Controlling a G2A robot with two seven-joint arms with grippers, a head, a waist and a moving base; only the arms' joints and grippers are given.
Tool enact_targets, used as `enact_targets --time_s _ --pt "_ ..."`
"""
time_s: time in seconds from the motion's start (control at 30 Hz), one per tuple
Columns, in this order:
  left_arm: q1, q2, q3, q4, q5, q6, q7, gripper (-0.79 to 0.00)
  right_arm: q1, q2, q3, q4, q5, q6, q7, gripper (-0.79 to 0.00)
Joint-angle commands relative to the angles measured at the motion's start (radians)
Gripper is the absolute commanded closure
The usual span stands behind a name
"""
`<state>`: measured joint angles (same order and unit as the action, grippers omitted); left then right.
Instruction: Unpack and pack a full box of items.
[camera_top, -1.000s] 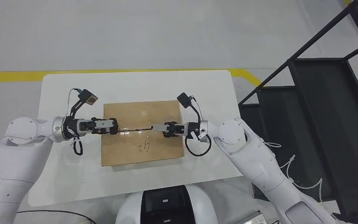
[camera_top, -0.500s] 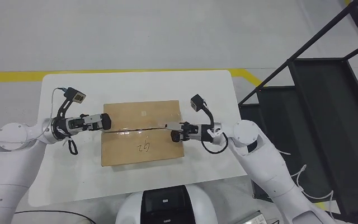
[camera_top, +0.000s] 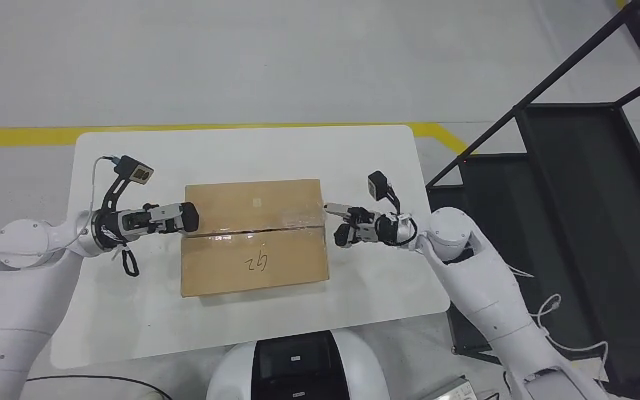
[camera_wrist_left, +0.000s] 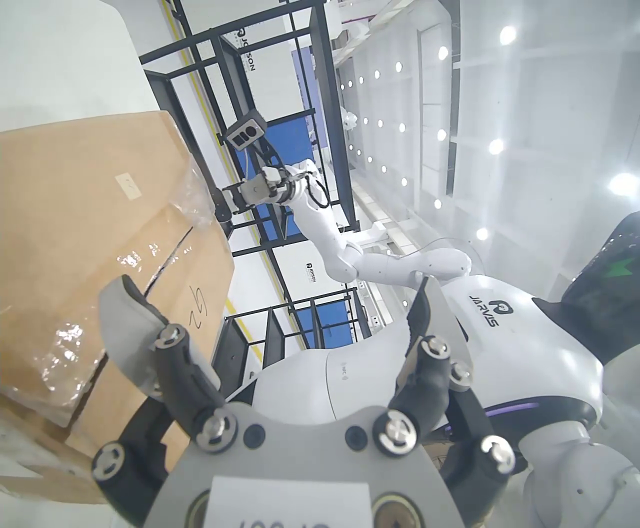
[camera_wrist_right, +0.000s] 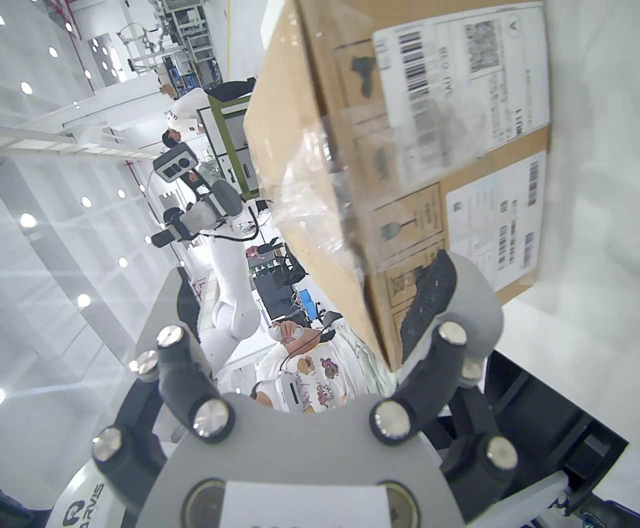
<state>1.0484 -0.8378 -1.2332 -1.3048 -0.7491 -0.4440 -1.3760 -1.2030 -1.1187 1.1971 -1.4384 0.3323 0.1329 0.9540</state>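
Note:
A closed cardboard box (camera_top: 255, 237) lies in the middle of the white table (camera_top: 380, 160), with clear tape (camera_top: 240, 233) along its top seam. My left gripper (camera_top: 190, 216) sits at the box's left edge, open, one finger (camera_wrist_left: 127, 310) close to the box (camera_wrist_left: 75, 200) top and nothing held. Just off the right edge is my right gripper (camera_top: 338, 224), also open. In the right wrist view, loose crumpled tape (camera_wrist_right: 320, 220) hangs off the labelled end of the box (camera_wrist_right: 425, 125), ahead of the spread fingers (camera_wrist_right: 430, 295).
Bare table surface runs all around the box. A black metal shelf rack stands just beyond the table's right side. A yellow floor line (camera_top: 40, 135) passes behind the table.
My right gripper has drawn back rightward from the middle of the box's seam to past its right edge. The left gripper backed off leftward to the left edge, then stayed still.

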Motion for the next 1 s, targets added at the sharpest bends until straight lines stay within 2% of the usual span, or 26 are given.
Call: enact_targets --time_s 0.0,0.17,0.43,0.7,0.97 --pt "0.000 0.000 0.000 0.000 0.000 0.000 0.000 -0.785 0.034 -0.009 -0.037 0.050 0.011 -0.004 0.006 -0.785" --pt "0.000 0.000 0.000 0.000 0.000 0.000 0.000 -0.785 0.117 -0.035 -0.113 0.159 0.034 -0.032 -0.015 -0.785" --pt "0.000 0.000 0.000 0.000 0.000 0.000 0.000 -0.785 0.167 -0.050 -0.115 0.218 0.079 -0.151 -0.061 -0.785" --pt "0.000 0.000 0.000 0.000 0.000 0.000 0.000 -0.785 0.094 -0.030 -0.053 0.102 0.009 -0.280 -0.081 -0.785" --pt "0.000 0.000 0.000 0.000 0.000 0.000 0.000 -0.785 0.067 -0.026 -0.032 0.032 -0.006 -0.310 -0.116 -0.785"
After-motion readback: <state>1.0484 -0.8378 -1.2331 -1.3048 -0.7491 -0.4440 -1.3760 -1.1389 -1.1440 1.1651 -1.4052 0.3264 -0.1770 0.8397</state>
